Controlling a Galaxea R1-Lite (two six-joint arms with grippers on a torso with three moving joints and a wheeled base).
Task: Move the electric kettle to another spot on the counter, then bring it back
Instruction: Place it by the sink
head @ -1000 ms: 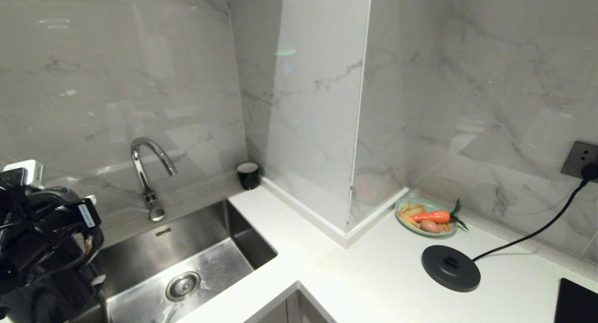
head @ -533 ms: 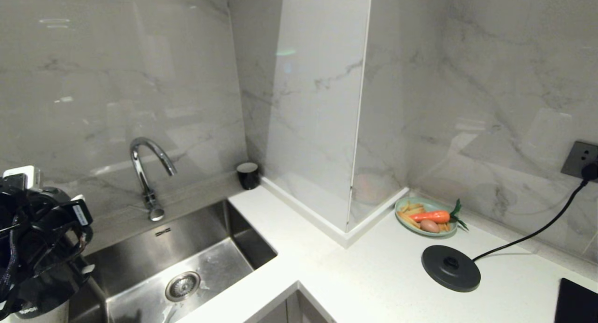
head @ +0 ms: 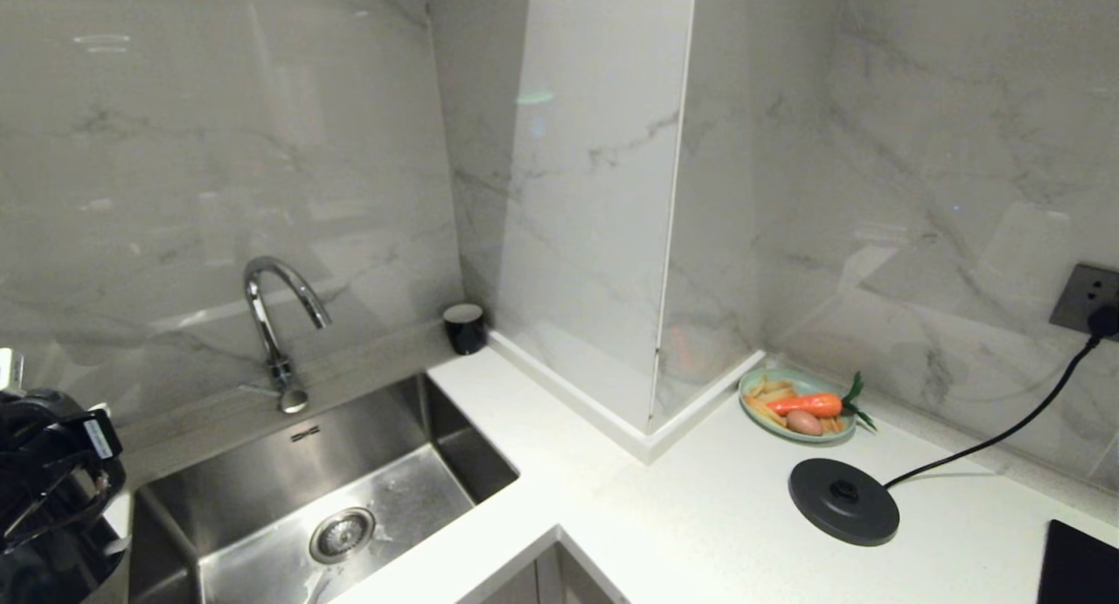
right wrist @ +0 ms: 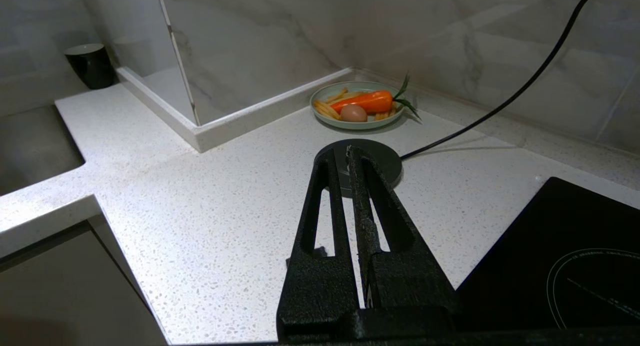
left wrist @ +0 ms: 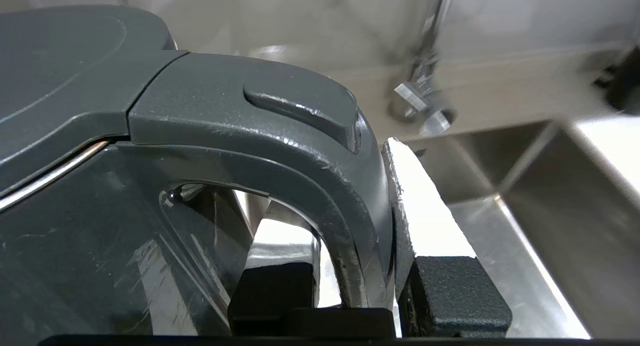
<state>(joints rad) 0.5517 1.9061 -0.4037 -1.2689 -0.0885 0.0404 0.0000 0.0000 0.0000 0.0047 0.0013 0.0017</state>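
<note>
Your left gripper [left wrist: 367, 281] is pinching the kettle [left wrist: 90, 196] by its loop handle [left wrist: 300, 150]: one finger [left wrist: 450, 296] sits on the outside of the loop, the other inside it. So the kettle is right at the gripper, hanging upright w/ its long axis up-down and its body on the far side of the handle from the gripper. In the head view you only see the left arm [head: 52, 482] as a dark lump at the far left edge, by the left end of the sink [head: 350, 490]; the kettle itself is hard to pick out there. The base [head: 844, 501] lies well apart, far to the right on the table [head: 664, 517], near the plate [head: 800, 407] of food, its cord [head: 1005, 433] going to the wall plug. That's the gap that matters: the drop spot looks to be out left, past the sink, and the way back is a long trip right to the base. The left arm is the one to use, it's got the kettle. The right gripper [right wrist: 350, 160] is pressed together, parked over the table w/ its tips pointing at the base. Vs a sec ago: the left arm has gone lower and more to the left in the head view; the tap [head: 278, 333], cup [head: 464, 328] and base haven't moved.
</note>
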